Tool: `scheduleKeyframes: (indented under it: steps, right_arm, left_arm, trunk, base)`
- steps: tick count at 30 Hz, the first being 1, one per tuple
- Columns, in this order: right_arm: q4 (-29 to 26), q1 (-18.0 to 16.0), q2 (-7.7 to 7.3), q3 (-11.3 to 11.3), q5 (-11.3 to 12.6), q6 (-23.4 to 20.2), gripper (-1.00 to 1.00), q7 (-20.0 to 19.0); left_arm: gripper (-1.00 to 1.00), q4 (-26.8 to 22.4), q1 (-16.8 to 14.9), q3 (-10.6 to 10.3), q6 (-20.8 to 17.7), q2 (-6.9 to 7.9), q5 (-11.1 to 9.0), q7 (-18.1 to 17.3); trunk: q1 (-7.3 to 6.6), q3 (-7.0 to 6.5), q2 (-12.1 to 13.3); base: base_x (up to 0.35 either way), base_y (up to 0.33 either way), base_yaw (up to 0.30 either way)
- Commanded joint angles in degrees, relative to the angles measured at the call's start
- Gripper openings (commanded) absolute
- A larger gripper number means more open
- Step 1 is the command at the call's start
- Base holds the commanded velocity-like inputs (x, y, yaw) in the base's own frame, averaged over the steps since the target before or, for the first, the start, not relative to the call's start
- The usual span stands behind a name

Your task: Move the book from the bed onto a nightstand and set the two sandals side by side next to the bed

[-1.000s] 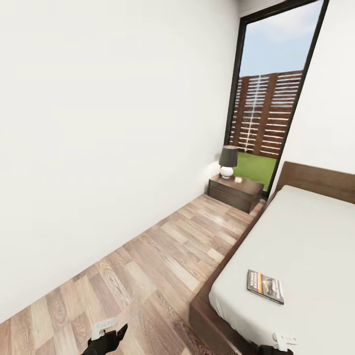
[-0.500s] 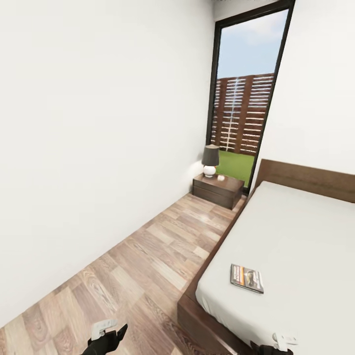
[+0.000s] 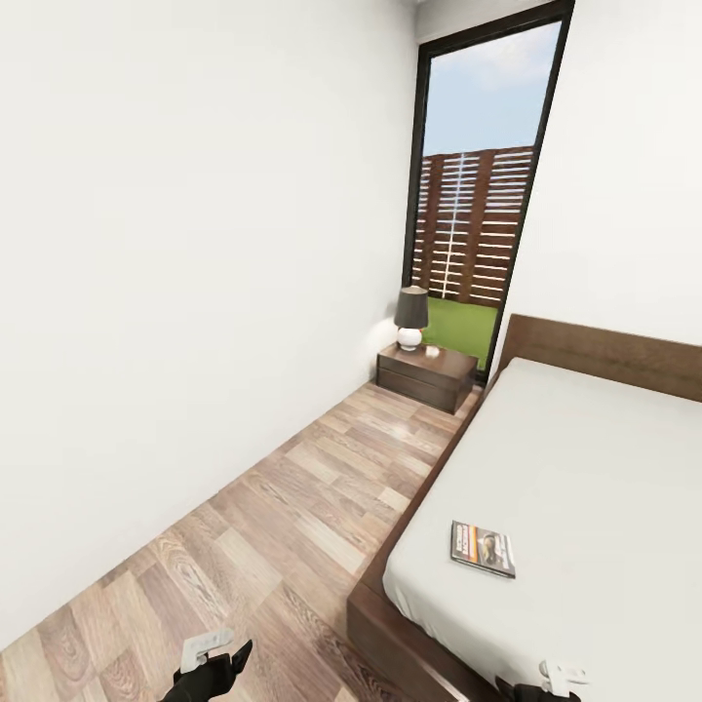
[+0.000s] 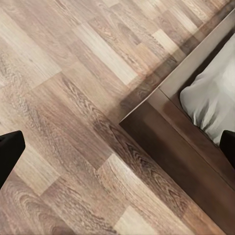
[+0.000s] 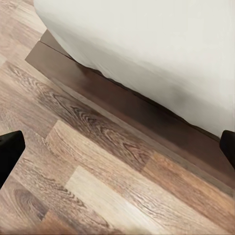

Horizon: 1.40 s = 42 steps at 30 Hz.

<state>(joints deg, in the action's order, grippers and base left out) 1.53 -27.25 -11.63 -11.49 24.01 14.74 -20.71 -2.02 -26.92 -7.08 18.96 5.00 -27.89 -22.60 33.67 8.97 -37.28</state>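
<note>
Book flat on bed, near the mattress's floor-side edge, well apart from nightstand. Judged thin, light, slightly floppy; best pinched at an overhanging edge. Left gripper and right gripper both spread wide, empty, over floor.

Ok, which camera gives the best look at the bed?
The head view: the bed shows with mattress, frame, headboard and the book on it. The left wrist view catches a frame corner and mattress edge; the right wrist view, a mattress side above the frame.
</note>
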Motion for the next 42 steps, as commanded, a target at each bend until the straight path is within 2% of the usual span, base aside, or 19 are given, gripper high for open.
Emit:
scheduleKeyframes:
  steps: [1,6,16,23,29,33,42]
  right_arm:
    - [0.2,-0.1,-0.01,-0.5,0.6,0.2,1.0,-0.3]
    - [0.1,-0.1,-0.02,-0.5,0.6,0.2,1.0,-0.3]
    - [0.0,-0.1,0.02,-0.5,0.6,0.2,1.0,-0.3]
    - [0.0,-0.1,0.02,-0.5,0.6,0.2,1.0,-0.3]
    - [0.0,-0.1,0.01,-0.5,0.6,0.2,1.0,-0.3]
    - [0.0,-0.1,0.02,-0.5,0.6,0.2,1.0,-0.4]
    - [-0.1,-0.1,-0.01,-0.5,0.6,0.2,1.0,-0.4]
  left_arm:
    - [1.0,0.1,-0.1,-0.5,0.2,0.01,-0.6,-0.2]
    - [1.0,0.1,-0.1,-0.5,0.1,0.01,-0.6,-0.2]
    - [1.0,0.1,-0.1,-0.5,0.1,0.01,-0.6,-0.2]
    - [1.0,0.1,-0.1,-0.5,0.1,0.01,-0.6,-0.3]
    - [1.0,0.1,-0.1,-0.5,0.1,0.01,-0.6,-0.2]
    - [1.0,0.1,-0.1,-0.5,0.1,0.01,-0.6,-0.2]
    - [1.0,0.1,-0.1,-0.5,0.1,0.01,-0.6,-0.2]
  trunk:
    - [0.02,0.09,-0.1]
    - [0.02,0.09,-0.1]
    - [-2.18,-1.7,3.9]
    - [-2.18,-1.7,3.9]
    - [-3.5,-2.78,6.3]
    - [-3.5,-2.78,6.3]
    - [-3.5,-2.78,6.3]
  base:
    - [0.0,0.0,0.0]
    - [0.0,0.0,0.0]
    - [0.0,0.0,0.0]
    - [0.0,0.0,0.0]
    - [0.0,0.0,0.0]
    - [0.0,0.0,-0.057]
    - [0.0,0.0,-0.26]
